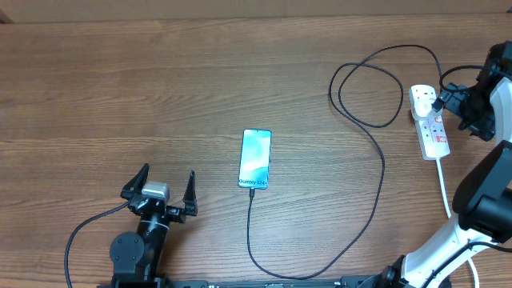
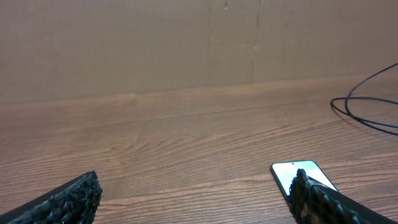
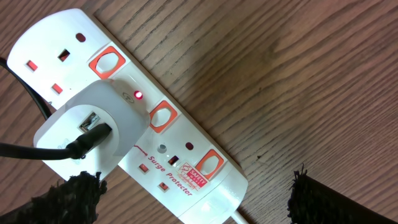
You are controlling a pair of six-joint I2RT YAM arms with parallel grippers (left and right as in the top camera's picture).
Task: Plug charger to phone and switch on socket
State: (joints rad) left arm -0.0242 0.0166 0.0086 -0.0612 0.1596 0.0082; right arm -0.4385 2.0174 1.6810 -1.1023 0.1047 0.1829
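Note:
The phone (image 1: 255, 158) lies flat mid-table, screen lit, with the black charger cable (image 1: 376, 200) plugged into its near end; it also shows in the left wrist view (image 2: 297, 173). The cable loops right and back to a white adapter (image 3: 87, 127) seated in the white socket strip (image 1: 432, 128), seen close in the right wrist view (image 3: 186, 155). A small red light (image 3: 138, 95) glows beside the adapter. My right gripper (image 3: 193, 199) is open just above the strip's lead end. My left gripper (image 1: 160, 192) is open and empty, left of the phone.
The strip's white lead (image 1: 444, 188) runs toward the near right edge beside my right arm. The cable forms a loop (image 1: 368, 88) at the back right. A cardboard wall (image 2: 186, 43) stands behind the table.

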